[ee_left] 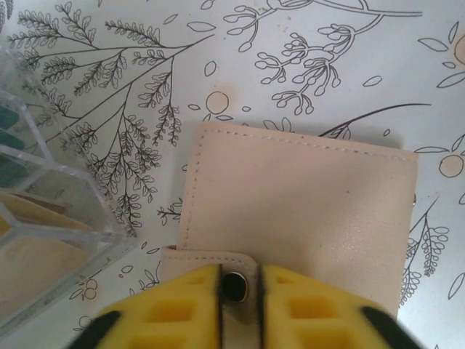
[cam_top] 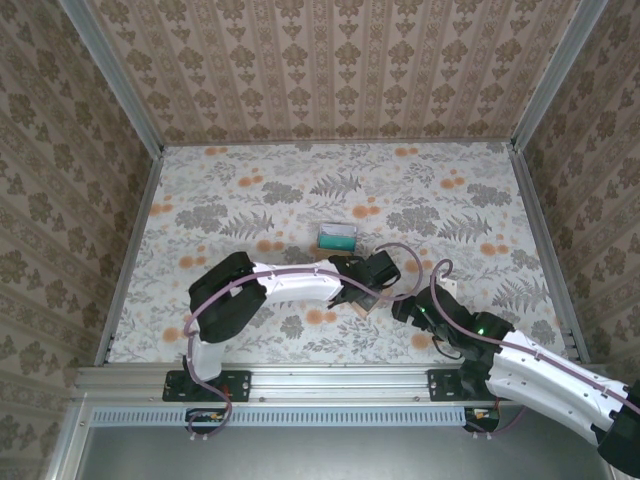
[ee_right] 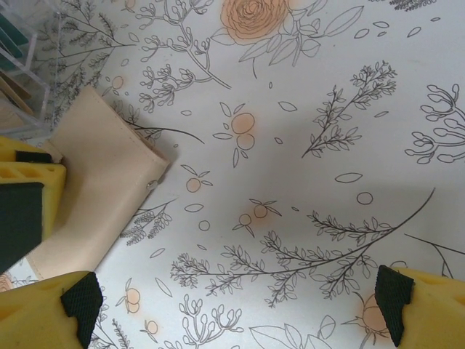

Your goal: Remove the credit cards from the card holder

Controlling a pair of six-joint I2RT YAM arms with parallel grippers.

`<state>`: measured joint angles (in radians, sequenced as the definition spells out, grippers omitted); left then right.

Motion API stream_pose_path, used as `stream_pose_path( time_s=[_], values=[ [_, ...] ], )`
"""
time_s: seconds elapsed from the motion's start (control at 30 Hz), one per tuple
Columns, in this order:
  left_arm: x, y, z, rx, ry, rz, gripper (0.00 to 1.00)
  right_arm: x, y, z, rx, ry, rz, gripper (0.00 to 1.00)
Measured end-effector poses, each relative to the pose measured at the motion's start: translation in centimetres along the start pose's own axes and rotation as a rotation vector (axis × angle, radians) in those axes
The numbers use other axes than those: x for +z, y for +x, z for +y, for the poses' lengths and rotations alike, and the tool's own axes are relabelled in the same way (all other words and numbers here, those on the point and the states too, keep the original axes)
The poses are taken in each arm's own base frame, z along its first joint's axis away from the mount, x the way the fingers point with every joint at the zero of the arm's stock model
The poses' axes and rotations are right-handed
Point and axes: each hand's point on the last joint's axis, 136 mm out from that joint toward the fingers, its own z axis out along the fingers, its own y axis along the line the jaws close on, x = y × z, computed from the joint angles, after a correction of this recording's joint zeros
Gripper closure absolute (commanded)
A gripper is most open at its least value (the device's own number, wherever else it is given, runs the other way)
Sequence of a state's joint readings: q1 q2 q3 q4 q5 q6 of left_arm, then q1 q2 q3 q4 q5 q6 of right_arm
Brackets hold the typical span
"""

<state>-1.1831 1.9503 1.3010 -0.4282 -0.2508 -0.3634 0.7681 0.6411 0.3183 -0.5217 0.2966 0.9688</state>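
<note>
The card holder [ee_left: 298,196], a tan folded wallet, lies closed and flat on the flowered table. It also shows at the left of the right wrist view [ee_right: 102,196]. My left gripper [ee_left: 240,291] is shut on its snap tab, one yellow finger on each side of the dark snap button. Whatever the closed holder contains is hidden. Teal [ee_left: 11,145] and tan [ee_left: 29,207] cards stand in a clear box to the holder's left. My right gripper [ee_right: 236,294] hovers open over bare table just right of the holder, with nothing between its fingers.
The clear plastic box [cam_top: 337,236] stands just beyond the two grippers [cam_top: 365,290], near the table's middle. Patterned walls close off the back and both sides. The right arm [cam_top: 480,340] reaches in from the near right.
</note>
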Motion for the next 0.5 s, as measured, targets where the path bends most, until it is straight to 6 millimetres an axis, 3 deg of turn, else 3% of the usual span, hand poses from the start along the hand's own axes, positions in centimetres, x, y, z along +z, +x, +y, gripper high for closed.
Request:
stream_pose_path(
  time_s=[0.07,0.33,0.5],
  values=[
    [-0.2,-0.2,0.1,0.002,-0.008,-0.007,1.0,0.0,0.1,0.2,0.002,-0.011,0.006,0.0],
    [-0.7,0.0,0.3,-0.041,-0.008,0.001,1.0,0.3,0.5,1.6,-0.008,-0.07,0.035,0.0],
    [-2.9,1.0,1.0,-0.141,0.009,-0.008,1.0,0.7,1.1,2.8,-0.045,-0.116,0.073,0.0]
  ],
)
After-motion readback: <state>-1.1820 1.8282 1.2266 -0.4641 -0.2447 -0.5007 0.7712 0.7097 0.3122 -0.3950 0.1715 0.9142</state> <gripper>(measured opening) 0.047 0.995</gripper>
